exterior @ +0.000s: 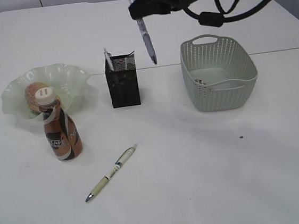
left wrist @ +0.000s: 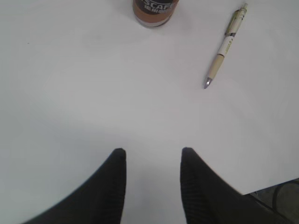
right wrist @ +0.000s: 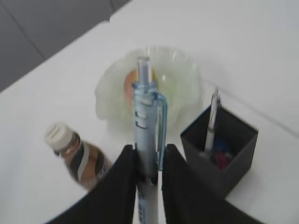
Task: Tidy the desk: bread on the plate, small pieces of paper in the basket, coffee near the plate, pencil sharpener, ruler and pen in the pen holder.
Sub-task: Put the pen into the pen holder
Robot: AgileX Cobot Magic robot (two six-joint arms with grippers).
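Right claw (right wrist: 148, 173) clenched on a blue pen (right wrist: 146, 140), fingers (right wrist: 122, 186) pressing its barrel from both sides. Held high above the bench (exterior: 210, 180), pen hanging tip-down and slightly tilted, tip in the air just to the right of the pen holder's top edge, between the pen holder (exterior: 122, 81) and the basket (exterior: 218, 72) — not inside either.

Left claw (left wrist: 153, 158) released, two dark fingers (left wrist: 112, 186) standing apart over bare bench surface, nothing between them. Out of sight in the exterior view.

Black mesh pen holder upright near the middle of the bench, one silver-clipped pen (exterior: 109, 60) already leaning inside, with some coloured items at the bottom, too blurred to name.

Pale green wavy-edged plate (exterior: 68, 77) at the left, bread (exterior: 32, 95) resting in it. Coffee bottle (exterior: 60, 126) upright just in front of the plate, overlapping its rim in the exterior view; contact cannot be told.

Beige pen (exterior: 112, 172) lying flat on the bench in front of the pen holder, diagonal, metal tip toward the near left — well apart from the left claw, to the right of the bottle.

Grey-green basket at the right, small scraps (exterior: 201, 81) visible on its floor.
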